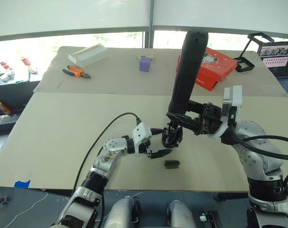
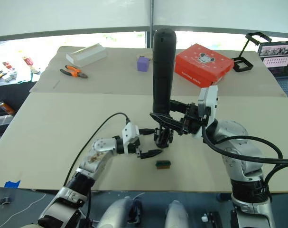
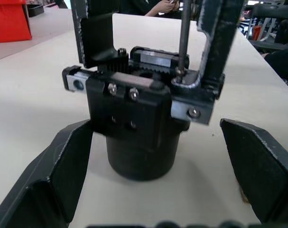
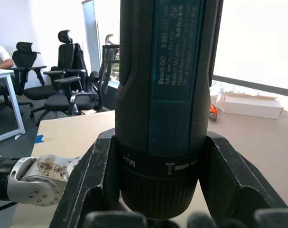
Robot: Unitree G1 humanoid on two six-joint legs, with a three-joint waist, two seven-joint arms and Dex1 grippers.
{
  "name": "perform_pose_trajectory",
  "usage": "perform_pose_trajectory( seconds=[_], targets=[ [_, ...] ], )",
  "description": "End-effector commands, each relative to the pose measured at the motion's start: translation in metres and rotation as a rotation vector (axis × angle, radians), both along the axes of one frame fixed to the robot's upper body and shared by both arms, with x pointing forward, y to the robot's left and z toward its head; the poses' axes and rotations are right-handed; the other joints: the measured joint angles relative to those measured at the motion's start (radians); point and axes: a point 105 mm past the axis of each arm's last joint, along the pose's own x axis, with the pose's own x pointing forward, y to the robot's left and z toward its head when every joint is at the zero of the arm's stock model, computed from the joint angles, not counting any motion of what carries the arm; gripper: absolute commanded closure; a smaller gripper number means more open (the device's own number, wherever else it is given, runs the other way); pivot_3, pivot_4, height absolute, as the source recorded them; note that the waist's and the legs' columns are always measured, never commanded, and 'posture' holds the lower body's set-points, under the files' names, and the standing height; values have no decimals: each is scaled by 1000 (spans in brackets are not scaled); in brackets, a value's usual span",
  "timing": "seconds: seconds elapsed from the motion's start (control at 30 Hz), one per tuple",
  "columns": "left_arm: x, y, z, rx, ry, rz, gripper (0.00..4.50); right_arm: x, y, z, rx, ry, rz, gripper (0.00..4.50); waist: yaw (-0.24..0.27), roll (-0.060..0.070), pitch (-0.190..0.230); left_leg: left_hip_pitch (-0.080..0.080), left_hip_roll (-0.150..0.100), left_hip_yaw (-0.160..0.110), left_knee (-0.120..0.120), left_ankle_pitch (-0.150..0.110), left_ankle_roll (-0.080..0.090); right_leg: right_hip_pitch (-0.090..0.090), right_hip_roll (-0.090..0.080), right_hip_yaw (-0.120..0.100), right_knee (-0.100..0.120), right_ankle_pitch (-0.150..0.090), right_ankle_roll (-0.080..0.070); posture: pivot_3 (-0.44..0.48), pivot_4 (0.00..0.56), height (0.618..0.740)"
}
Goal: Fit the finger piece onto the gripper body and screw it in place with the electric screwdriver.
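The bench (image 1: 63, 137) is carrying the work near its front edge, with a red box (image 2: 203, 58), a white box (image 1: 88, 54), orange-handled pliers (image 1: 76, 71) and a small purple block (image 1: 144, 63) lying well apart on the far board. The electric screwdriver (image 2: 162, 71) is standing almost upright, its long axis running top to bottom with a slight lean, bit end down. The right tool (image 4: 158, 190) is clamping it around the collar, fingers closed on both sides of the barrel. Directly beneath it, the gripper body (image 3: 134, 123) is sitting upright on its rounded base. In the left wrist view the thin metal bit (image 3: 183, 38) is coming down onto a screw head at the top edge of the body, beside the fitted finger piece (image 3: 215, 52), which appears to be already seated there. The left tool (image 1: 159, 153) is moving in towards the body from the robot's left, its two fingers spread wide on either side of the base without touching it. A small green-brown block (image 1: 171, 164) is lying near, towards the front edge. The judgement is that driving is in hand, and the next move is turning on keeping the bit vertical over that screw while the left tool is steadying the base.
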Motion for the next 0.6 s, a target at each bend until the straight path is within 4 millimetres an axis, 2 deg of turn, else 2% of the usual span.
perform_pose_trajectory(
  seconds=[0.03,0.5,0.6],
  targets=[
    [4,-10,9,-8,-35,-12,0,-7,0,15,11,-77,7,2564,0,0,0,0,0,0,0,0,0,0,0,0,0,0,0,0,150,740],
    [12,-19,3,18,-21,-12,0,-7,0,15,10,-80,-3,2564,0,0,0,-2,0,0,0,0,0,-2,0,0,0,0,0,0,150,740],
    [13,-19,1,22,-16,-10,808,-7,0,14,10,-80,-6,2564,-1,0,0,-3,0,0,1,0,0,-2,0,0,0,0,0,0,150,740]
  ],
)
